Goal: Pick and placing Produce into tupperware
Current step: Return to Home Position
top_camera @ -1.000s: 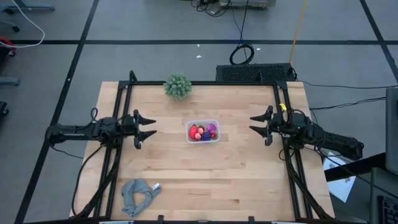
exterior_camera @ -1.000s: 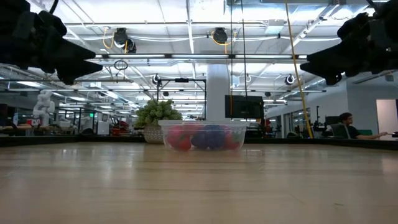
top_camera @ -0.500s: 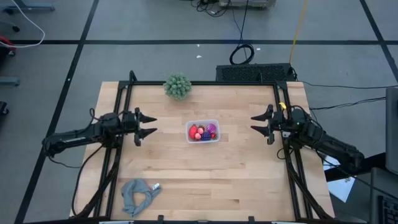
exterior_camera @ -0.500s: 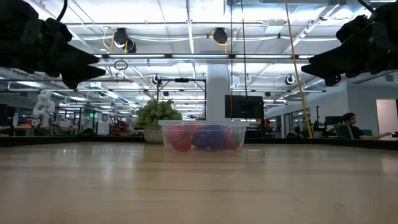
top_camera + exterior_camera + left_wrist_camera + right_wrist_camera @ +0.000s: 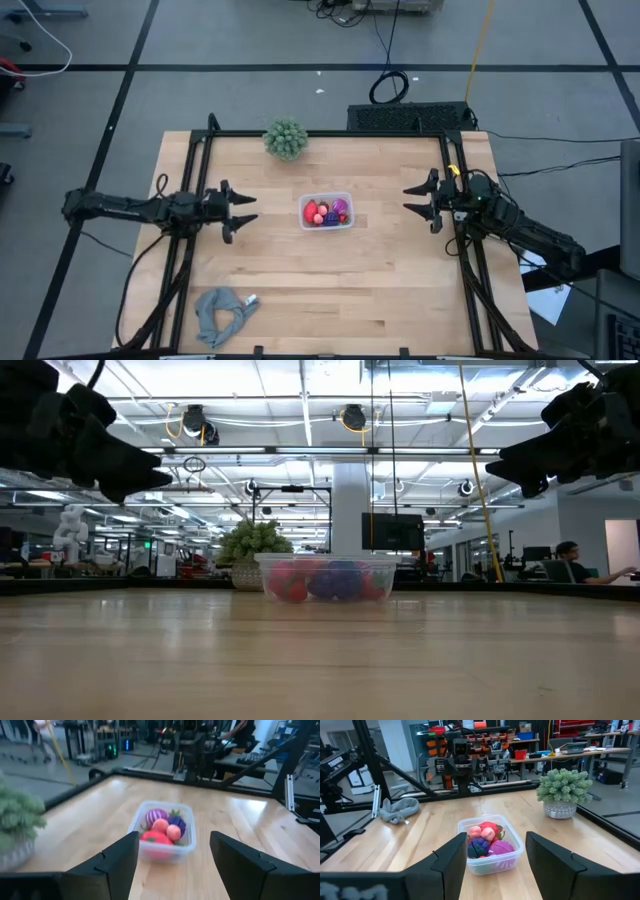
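Left gripper [image 5: 251, 209] and right gripper [image 5: 405, 199]: I am holding both part open, empty, near opposite table [image 5: 300, 290] edges; tupperware [image 5: 350, 212] seems light, best taken by its rim.

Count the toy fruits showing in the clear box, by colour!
Red pieces: 2
Pink pieces: 2
Magenta piece: 1
Dark purple piece: 1
Total: 6 showing in the tupperware; more may hide underneath.
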`<state>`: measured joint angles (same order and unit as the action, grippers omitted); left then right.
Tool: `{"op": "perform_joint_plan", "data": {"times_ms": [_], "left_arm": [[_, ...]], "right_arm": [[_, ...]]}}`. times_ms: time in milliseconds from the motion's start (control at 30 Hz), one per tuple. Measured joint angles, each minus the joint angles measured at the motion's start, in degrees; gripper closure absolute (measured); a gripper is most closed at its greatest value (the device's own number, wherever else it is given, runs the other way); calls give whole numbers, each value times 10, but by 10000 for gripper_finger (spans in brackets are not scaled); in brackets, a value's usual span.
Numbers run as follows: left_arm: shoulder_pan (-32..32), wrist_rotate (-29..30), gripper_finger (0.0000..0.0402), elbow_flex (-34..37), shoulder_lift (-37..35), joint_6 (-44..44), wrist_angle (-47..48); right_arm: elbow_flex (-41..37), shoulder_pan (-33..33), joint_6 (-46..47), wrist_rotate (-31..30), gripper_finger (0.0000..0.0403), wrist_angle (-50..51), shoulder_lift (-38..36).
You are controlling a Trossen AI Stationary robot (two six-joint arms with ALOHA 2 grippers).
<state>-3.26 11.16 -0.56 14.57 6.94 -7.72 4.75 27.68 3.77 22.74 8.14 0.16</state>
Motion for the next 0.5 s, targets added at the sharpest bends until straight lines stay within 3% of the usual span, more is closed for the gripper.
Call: {"op": "perform_joint_plan", "data": {"times_ms": [167,333,500], "left_arm": [[-11,24,151,0,20,-8,-32],[17,23,151,0,18,-2,-61],[55,-23,151,0,18,14,-89]], "right_arm": [[0,0,-3,0,211,-1,0],[0,0,-5,0,211,-2,0],[0,0,-6,0,211,-1,0]]}}
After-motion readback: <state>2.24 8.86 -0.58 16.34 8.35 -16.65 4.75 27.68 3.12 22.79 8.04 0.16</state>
